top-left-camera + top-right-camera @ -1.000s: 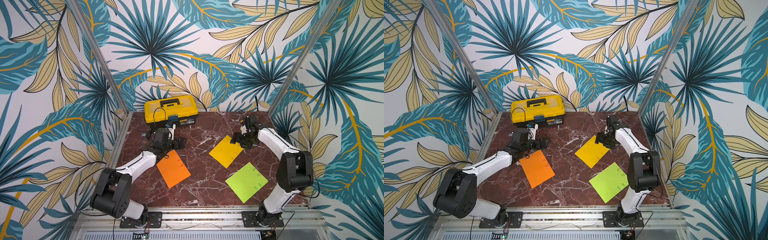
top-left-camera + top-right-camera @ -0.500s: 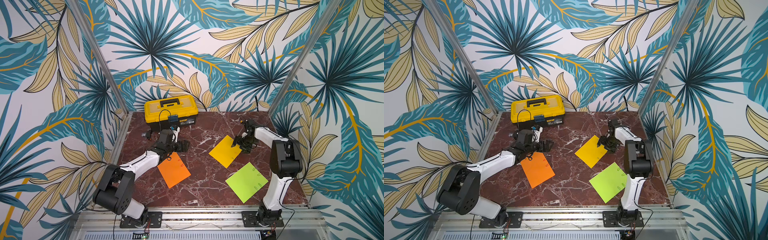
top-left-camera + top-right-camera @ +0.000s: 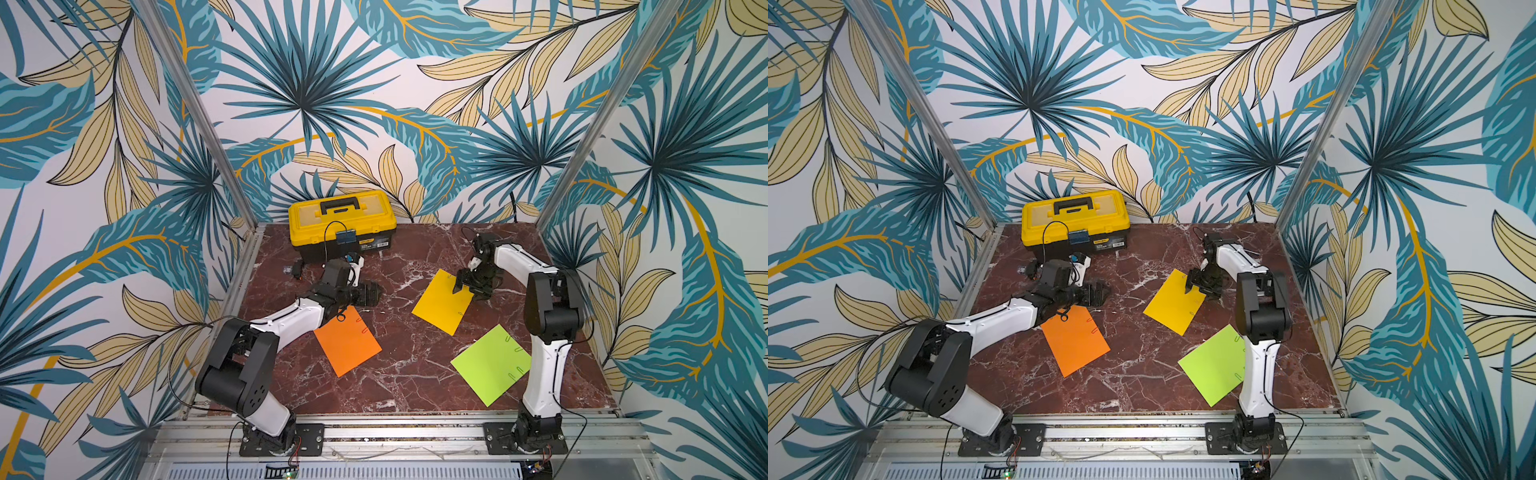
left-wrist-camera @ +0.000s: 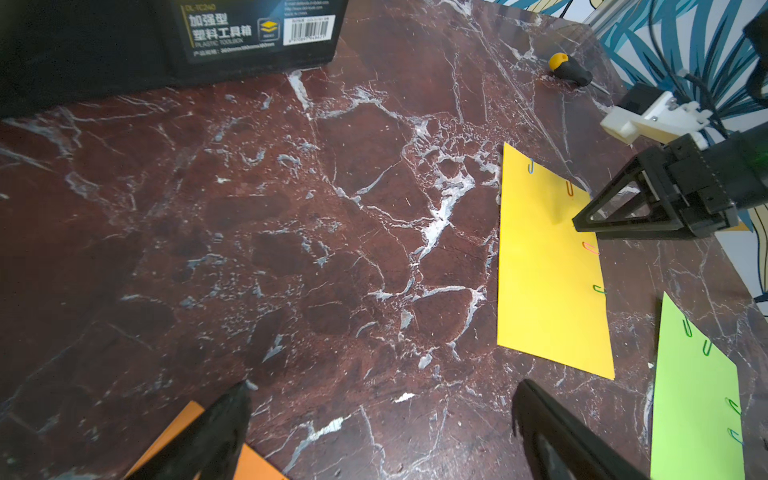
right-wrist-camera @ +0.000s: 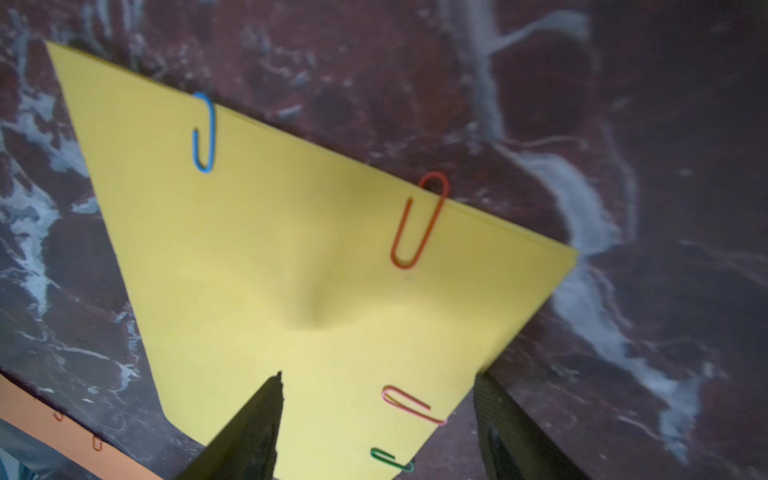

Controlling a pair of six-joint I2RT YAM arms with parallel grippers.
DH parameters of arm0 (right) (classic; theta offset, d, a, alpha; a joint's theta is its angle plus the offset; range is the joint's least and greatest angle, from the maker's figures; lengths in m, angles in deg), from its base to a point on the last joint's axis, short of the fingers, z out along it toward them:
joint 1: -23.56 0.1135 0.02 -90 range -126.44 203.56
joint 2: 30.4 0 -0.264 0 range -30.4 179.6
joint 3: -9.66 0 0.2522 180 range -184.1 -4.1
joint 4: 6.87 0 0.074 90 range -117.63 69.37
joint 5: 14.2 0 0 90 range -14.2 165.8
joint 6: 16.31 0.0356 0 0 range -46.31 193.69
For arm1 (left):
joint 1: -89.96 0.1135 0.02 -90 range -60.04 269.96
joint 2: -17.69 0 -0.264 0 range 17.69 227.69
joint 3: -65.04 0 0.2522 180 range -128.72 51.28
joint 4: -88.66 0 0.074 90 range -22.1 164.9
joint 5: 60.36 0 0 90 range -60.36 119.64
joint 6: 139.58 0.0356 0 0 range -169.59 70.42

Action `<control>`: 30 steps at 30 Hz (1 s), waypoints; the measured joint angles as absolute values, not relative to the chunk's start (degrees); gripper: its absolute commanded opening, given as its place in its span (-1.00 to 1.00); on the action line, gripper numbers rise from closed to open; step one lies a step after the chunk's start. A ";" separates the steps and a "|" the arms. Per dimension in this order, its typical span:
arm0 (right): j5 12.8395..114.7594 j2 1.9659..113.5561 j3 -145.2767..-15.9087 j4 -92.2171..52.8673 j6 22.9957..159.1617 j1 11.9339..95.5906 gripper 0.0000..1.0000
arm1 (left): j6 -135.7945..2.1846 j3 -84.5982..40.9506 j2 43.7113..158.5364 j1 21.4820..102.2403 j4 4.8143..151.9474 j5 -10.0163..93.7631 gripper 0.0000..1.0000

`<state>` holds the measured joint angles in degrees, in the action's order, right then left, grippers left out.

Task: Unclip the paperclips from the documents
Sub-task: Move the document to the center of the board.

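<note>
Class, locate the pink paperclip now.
Right wrist view: pink paperclip on the edge of the yellow sheet, between red clip and green clip, by the right end effector.

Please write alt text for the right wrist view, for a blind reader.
The open right gripper straddles a pink paperclip on the edge of a yellow sheet. A blue paperclip, a red paperclip and a green paperclip are also on it, all on a marble table.
</note>
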<state>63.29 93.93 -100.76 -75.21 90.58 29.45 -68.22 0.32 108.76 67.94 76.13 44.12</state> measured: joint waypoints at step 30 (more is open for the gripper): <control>61.25 86.70 -96.96 -68.13 95.74 34.74 0.51 | -65.46 -26.80 130.57 64.90 57.69 55.29 0.98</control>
